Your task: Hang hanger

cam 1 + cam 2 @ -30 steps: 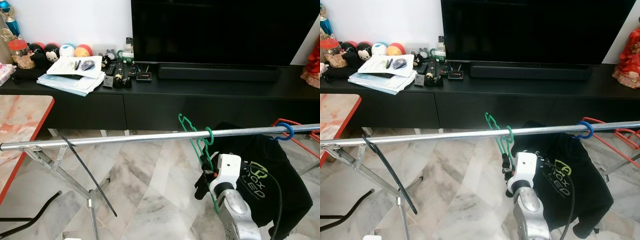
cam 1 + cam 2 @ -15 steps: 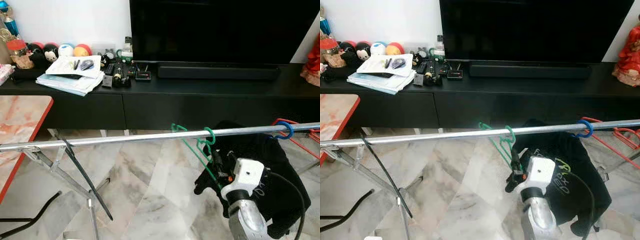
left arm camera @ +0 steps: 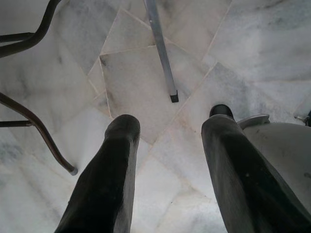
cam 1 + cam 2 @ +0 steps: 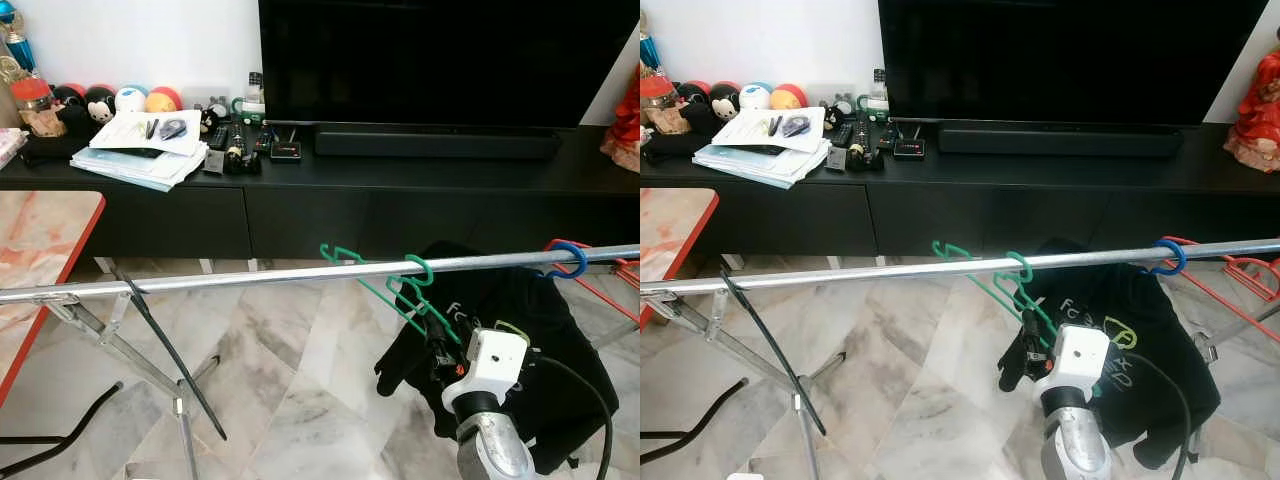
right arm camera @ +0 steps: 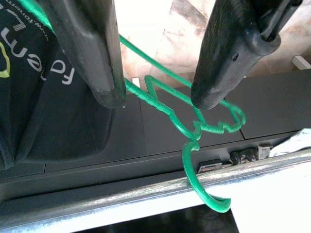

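Note:
A green wire hanger [image 4: 385, 290] hangs by its hook [image 5: 204, 191] from the silver rail [image 4: 230, 279] and tilts down toward my right arm. My right gripper [image 4: 440, 348] is just below the rail at the hanger's lower end. In the right wrist view its fingers [image 5: 99, 58] stand wide apart, and the green wire runs across the gap between the tips, so the right gripper [image 5: 155, 97] is open. My left gripper [image 3: 165, 141] hangs open over the marble floor with nothing between its fingers.
A black T-shirt [image 4: 540, 340] hangs from a blue hook [image 4: 572, 262] further right on the rail, beside a red hanger [image 4: 600, 288]. A black strap [image 4: 165, 355] and the rack legs [image 4: 140, 370] stand at the left. Behind are a low black TV cabinet [image 4: 330, 200] and a red-edged table [image 4: 40, 250].
My right gripper has moved higher and to the right. The green hanger has swung flatter, its far end moving left along the rail.

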Robot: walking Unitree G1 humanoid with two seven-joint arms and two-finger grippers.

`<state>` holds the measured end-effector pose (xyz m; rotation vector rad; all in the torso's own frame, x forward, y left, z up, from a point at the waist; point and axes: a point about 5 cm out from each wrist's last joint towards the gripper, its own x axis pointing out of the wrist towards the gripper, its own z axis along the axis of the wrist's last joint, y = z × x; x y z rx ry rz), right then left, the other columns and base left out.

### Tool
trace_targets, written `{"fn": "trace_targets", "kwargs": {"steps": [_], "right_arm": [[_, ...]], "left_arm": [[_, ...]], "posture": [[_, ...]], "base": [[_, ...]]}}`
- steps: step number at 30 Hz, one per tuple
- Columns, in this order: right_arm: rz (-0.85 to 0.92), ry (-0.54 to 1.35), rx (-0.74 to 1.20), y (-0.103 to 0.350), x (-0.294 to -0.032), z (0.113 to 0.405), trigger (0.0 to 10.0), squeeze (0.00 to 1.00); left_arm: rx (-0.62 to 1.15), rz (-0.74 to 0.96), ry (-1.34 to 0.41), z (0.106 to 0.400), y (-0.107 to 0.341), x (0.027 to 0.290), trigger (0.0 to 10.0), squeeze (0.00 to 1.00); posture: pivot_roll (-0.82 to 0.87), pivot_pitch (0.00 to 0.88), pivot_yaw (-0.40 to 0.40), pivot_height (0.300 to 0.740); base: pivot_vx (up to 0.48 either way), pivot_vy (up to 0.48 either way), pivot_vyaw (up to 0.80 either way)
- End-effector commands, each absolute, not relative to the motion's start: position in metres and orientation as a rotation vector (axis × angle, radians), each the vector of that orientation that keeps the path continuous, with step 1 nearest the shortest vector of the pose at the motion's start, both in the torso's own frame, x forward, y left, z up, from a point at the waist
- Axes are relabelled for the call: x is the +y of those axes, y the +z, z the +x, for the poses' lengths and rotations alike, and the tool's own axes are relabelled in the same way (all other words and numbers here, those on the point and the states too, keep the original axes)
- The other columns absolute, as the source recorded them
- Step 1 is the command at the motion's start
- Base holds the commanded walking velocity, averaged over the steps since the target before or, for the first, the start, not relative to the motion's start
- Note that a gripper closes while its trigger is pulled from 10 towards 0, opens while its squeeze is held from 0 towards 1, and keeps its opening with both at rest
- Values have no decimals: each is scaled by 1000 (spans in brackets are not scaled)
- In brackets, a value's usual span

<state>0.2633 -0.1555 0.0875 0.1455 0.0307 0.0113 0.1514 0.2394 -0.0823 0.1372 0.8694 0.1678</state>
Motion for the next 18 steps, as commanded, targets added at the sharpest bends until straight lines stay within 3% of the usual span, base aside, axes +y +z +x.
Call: {"fn": "trace_targets", "kwargs": {"steps": [1,18], "right_arm": [[141,15,9,94,-153,264,10000,0],[121,33,-6,95,-149,265,10000,0]], "left_arm": [[902,116,176,142,-87,239,10000,0],[920,104,189,137,-87,246,10000,0]], "posture": [[-26,113,1,740],[-29,105,6,740]], "base": [[0,0,0],[0,0,0]]}}
